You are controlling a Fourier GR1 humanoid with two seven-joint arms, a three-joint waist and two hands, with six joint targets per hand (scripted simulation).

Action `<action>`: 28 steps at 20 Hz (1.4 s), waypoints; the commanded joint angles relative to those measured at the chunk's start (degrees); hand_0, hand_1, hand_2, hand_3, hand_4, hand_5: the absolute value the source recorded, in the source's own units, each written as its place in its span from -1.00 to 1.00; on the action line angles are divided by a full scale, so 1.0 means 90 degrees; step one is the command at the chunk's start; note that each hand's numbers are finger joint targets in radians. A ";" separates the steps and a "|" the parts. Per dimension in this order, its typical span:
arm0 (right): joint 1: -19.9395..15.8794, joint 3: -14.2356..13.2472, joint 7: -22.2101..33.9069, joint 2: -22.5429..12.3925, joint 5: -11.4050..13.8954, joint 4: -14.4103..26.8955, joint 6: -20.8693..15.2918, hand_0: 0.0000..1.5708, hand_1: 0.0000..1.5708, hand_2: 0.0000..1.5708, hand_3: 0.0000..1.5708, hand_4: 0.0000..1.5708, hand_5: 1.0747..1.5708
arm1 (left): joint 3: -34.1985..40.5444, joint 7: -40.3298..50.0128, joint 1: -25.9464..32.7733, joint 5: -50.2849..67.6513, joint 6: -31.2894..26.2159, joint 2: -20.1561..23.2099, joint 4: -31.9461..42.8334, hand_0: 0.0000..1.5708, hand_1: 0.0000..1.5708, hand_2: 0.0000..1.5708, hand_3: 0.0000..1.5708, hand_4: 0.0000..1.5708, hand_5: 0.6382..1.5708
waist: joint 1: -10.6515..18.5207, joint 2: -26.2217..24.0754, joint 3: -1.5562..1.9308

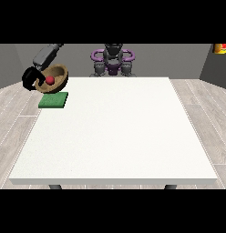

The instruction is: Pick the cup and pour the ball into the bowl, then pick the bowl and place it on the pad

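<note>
A brown bowl (pixel 57 76) hangs tilted in the air above the table's far left corner, with a red ball (pixel 50 80) inside it. The black hand at the view's left (pixel 30 78) has its fingers curled round the bowl's left rim. Just below the bowl, a green pad (pixel 53 100) lies flat on the white table (pixel 115 132) at its left edge. A red and yellow cup shows in part at the view's upper right edge. The other hand is out of sight.
The robot's torso (pixel 113 61) stands behind the table's far edge. A grey arm (pixel 46 54) reaches down to the hand from the upper left. Wooden floor surrounds the table.
</note>
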 commanded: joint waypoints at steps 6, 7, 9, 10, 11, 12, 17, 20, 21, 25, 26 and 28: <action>-0.0281 -0.0274 -0.0163 -0.0434 0.0106 0.0315 -0.0567 0.98 0.98 0.93 0.19 -1.00 0.93 | 0.0167 -0.0511 0.0093 0.0019 0.0038 0.0136 0.0266 -1.00 -1.00 -1.00 -1.00 0.52 0.98 | -0.0113 0.0252 -0.0005; -0.0188 -0.0259 -0.0176 -0.0560 0.0167 0.0600 -0.0396 0.95 0.95 0.84 0.12 -1.00 0.93 | 0.0031 -0.0110 0.0218 0.0114 0.0028 0.0053 0.0056 -1.00 -1.00 -1.00 -1.00 0.52 0.98 | 0.0002 0.0026 -0.0001; -0.0378 -0.0303 -0.0261 -0.0289 0.0113 0.0581 -0.0723 0.89 0.89 0.78 0.02 -1.00 0.89 | 0.0056 0.0090 -0.0003 0.0177 0.0011 0.0334 0.0144 -1.00 -1.00 -1.00 -1.00 0.51 0.98 | -0.0023 0.0028 -0.0001; -0.0673 -0.0270 0.0010 -0.0227 0.0071 0.0515 -0.0813 0.86 0.86 0.77 0.01 -1.00 0.87 | 0.0010 -0.0106 -0.0047 0.0095 0.0064 0.0268 0.0180 -1.00 -1.00 -1.00 -1.00 0.52 0.98 | 0.0047 0.0126 -0.0003; -0.0345 -0.0231 -0.0283 0.0036 0.0071 0.0348 -0.0861 0.85 0.85 0.77 0.02 -1.00 0.86 | 0.0176 -0.0562 0.0225 -0.0007 -0.0186 0.0437 0.0570 -1.00 -1.00 -1.00 -1.00 0.51 0.98 | -0.0074 0.0143 -0.0007; -0.0489 -0.0160 -0.0184 0.0205 0.0125 0.0359 -0.1102 0.86 0.86 0.80 0.06 -1.00 0.85 | 0.0031 -0.0432 0.0200 0.0051 -0.0163 0.0237 0.0463 -1.00 -1.00 -1.00 -1.00 0.51 0.98 | 0.0010 -0.0015 -0.0006; -0.0773 -0.0439 -0.0772 -0.0244 -0.0005 0.0714 -0.0761 0.76 0.76 0.70 -0.08 -1.00 0.86 | 0.0163 -0.0605 0.0033 0.0177 -0.0056 0.0370 0.0254 -1.00 -1.00 -1.00 -1.00 0.52 0.99 | 0.0087 0.0687 0.0000; -0.0713 -0.0236 -0.0694 -0.0129 0.0193 0.0816 -0.0922 0.19 0.19 0.40 0.33 -0.79 0.75 | 0.0206 -0.0587 0.0132 0.0276 -0.0410 0.0611 0.0455 -1.00 -1.00 -1.00 -1.00 0.52 0.99 | 0.0222 0.0544 -0.0003; -0.0738 0.0037 -0.0345 -0.0230 0.0372 0.0772 -0.0697 -0.18 -0.18 -0.12 0.28 -1.00 0.59 | 0.0133 -0.0571 0.0093 0.0153 -0.0252 0.0589 0.0443 -1.00 -1.00 -1.00 -1.00 0.52 0.99 | 0.0163 0.0424 -0.0005; -0.0958 0.0377 -0.0229 -0.0034 0.0597 0.0649 -0.0644 -1.00 -1.00 -1.00 -1.00 -1.00 0.35 | 0.0125 -0.0565 -0.0067 0.0152 -0.0172 0.0680 0.0707 -1.00 -1.00 -1.00 -1.00 0.54 1.00 | 0.0093 0.0419 -0.0006; -0.1105 0.0303 -0.0327 0.0071 0.0537 0.0706 -0.0743 -1.00 -1.00 -1.00 -1.00 -1.00 0.34 | 0.0085 -0.0512 -0.0138 0.0252 -0.0294 0.0690 0.0620 -1.00 -1.00 -1.00 -1.00 0.54 1.00 | 0.0159 0.0476 -0.0004; -0.1048 0.0296 -0.0235 -0.0390 0.0649 0.1186 -0.0376 -1.00 -1.00 -1.00 -1.00 -1.00 0.34 | -0.0207 0.0031 -0.0036 0.0288 0.0245 0.0149 -0.0270 -1.00 -1.00 -1.00 -1.00 0.52 1.00 | 0.0230 0.0099 0.0005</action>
